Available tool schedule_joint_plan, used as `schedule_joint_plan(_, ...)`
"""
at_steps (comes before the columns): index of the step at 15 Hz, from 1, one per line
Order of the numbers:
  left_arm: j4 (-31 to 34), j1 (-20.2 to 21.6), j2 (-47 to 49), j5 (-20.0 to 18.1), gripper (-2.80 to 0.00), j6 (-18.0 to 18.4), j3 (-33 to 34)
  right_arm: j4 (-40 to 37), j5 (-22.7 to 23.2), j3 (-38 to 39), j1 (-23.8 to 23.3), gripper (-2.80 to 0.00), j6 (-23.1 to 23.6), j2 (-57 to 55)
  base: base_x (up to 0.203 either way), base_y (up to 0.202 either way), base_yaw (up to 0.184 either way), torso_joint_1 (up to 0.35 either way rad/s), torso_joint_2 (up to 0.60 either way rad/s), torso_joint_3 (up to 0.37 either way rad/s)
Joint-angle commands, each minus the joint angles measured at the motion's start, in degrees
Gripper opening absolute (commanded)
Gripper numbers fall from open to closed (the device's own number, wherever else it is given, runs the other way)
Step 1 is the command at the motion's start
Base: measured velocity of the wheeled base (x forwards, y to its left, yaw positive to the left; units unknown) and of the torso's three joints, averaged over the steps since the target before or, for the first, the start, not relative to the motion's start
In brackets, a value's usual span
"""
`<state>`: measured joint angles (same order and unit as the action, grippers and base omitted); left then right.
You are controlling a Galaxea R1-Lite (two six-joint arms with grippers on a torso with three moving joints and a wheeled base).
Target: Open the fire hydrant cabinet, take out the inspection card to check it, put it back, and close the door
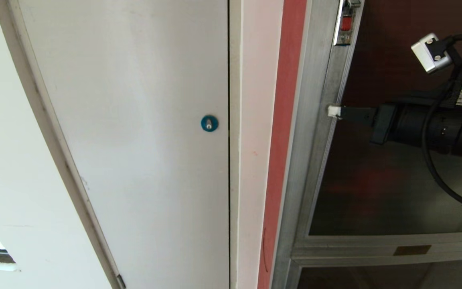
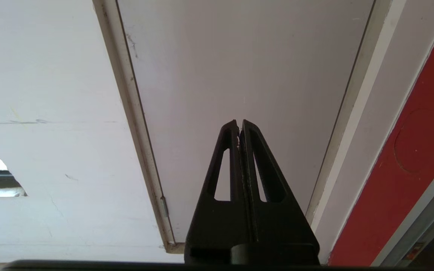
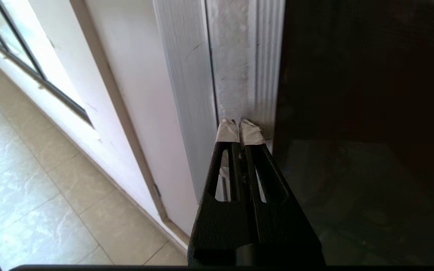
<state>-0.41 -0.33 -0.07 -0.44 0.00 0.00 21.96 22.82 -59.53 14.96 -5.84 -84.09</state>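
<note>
Door: the large dark tinted glass door in its ribbed silver metal frame [image 1: 379,180] fills the head view from about 1 to 5 o'clock. It looks closed, or nearly so, against the tall silver fire hydrant cabinet [image 1: 303,168]; nothing of the interior shows, and the inspection card is mostly hidden behind the arm.

Right gripper [image 1: 334,110]: at 3 o'clock in the head view, reaching level toward the door's silver frame edge. Its taped fingertips [image 3: 227,131] are pressed together with nothing between them, and they sit against or just off the frame strip; you cannot tell contact for certain.

Left gripper [image 2: 239,126]: parked, jaws closed and empty, facing the plain white panel with the blue round lock [image 1: 209,123] at 9 o'clock of the cabinet.

Handling, as a judgement: expect a stiff, fairly heavy leaf swinging on hinges. The glass is smooth and fragile, so keep the tips on metal. The ribbed frame gives some purchase, but closed tips can only hook or pry at the seam. The small metal latch with a red tab [image 1: 345,24], at 12 o'clock of the gripper, looks like the better place to take hold.

In the way: the red wall strip [image 1: 283,120] just beside the frame, and the arm's own black cable [image 1: 435,168] hanging before the glass.
</note>
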Motion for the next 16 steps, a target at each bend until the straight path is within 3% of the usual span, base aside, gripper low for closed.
schedule_joint_plan(1,0.0,0.0,0.1,0.0,-2.80,0.0,0.0,-0.1,0.5,0.4,0.6,-2.80,-0.1,3.4,0.000,0.000,0.000,0.000,0.00,0.000)
schedule_joint_plan(10,0.0,0.0,0.1,0.0,-2.80,0.0,0.0,-12.6,0.6,1.5,5.7,-2.80,-0.5,17.6,0.000,0.000,0.000,0.000,0.00,0.000)
schedule_joint_plan(16,0.0,0.0,0.1,0.0,-2.80,0.0,0.0,-12.7,0.6,-1.0,6.1,-2.80,-0.6,16.5,0.000,0.000,0.000,0.000,0.00,0.000)
